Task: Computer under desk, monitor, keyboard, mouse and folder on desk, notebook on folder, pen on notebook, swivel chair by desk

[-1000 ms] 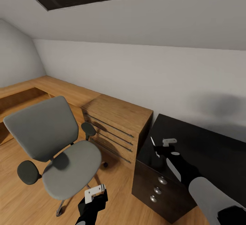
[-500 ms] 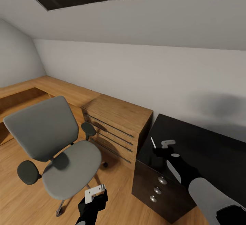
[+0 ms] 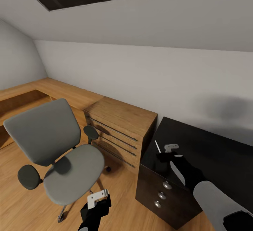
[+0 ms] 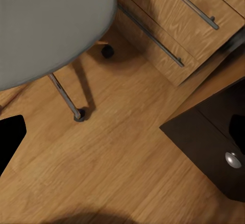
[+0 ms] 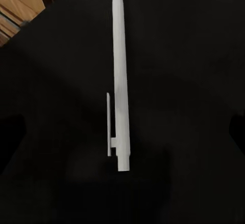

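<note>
Your right gripper hangs just over the white pen, its jaws apart, nothing clamped. The pen is slim, tapered, with a side clip, lying flat on the glossy black cabinet. Your left gripper is empty. Beside the cabinet stands the grey padded swivel chair.

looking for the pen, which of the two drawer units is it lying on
The black drawer unit with round knobs; the white pen lies on its top, unlike the wooden drawer unit with bar handles.
</note>
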`<state>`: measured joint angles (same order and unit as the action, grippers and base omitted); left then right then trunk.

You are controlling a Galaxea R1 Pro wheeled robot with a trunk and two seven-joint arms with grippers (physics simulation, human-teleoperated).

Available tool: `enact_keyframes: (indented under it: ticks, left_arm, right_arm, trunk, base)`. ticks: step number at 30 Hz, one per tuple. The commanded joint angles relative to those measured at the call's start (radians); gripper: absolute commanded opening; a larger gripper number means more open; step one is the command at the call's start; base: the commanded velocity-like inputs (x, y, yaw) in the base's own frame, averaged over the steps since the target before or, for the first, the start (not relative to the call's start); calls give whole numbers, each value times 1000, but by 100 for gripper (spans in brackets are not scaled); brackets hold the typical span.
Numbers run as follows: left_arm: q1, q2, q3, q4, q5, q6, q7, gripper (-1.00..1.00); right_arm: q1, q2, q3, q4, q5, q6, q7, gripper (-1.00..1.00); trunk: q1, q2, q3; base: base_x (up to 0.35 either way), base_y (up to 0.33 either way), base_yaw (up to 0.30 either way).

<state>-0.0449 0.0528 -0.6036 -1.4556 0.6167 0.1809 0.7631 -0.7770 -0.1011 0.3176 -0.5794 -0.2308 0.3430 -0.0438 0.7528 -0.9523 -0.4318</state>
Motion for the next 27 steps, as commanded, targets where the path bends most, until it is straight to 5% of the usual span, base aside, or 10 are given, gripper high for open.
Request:
enact_keyframes:
  ticks: [1,27]
  left_arm:
    - [-1,-1,-4,4,3,4,9,100]
    - [2,15,-5,1,3,3,15,100]
  right_arm:
    - [-2,4,1,-8,-14,10,-10,100]
    - [-2,15,8,-16,-10,-20,-4,100]
  trunk:
    - [0,-1,-1]
    - [0,-1,-1]
  base:
    - [0,0,0]
    - [28,0,0]
